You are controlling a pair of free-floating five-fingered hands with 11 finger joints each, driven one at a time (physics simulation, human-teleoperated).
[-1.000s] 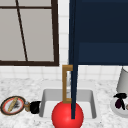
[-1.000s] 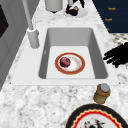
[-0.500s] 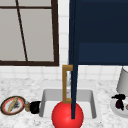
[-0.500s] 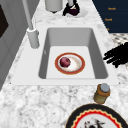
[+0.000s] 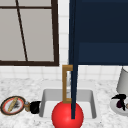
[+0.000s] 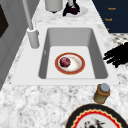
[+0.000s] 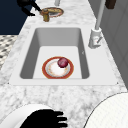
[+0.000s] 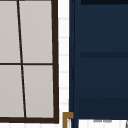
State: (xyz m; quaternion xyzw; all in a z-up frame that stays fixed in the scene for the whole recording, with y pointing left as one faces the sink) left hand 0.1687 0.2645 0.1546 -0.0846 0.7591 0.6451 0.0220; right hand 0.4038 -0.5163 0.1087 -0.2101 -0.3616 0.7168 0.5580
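Two black robot hands hover at a kitchen sink (image 6: 50, 37).
Left hand (image 6: 117, 55), fingers spread, hangs near a jar (image 6: 102, 93); right hand (image 5: 120, 100) grasps a dark fruit (image 5: 121, 104) over a plate (image 5: 115, 107).

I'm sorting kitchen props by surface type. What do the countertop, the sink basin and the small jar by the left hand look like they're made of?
The countertop looks like polished marble or granite: white with grey mottled veining. The sink basin looks like matte steel or enamel: plain light grey, no sheen. The small jar beside the left hand seems amber glass or plastic with a grey, possibly metal lid.

Front faces the sink (image 5: 67, 97); side views cross it — upper watches the cabinet (image 8: 100, 57).
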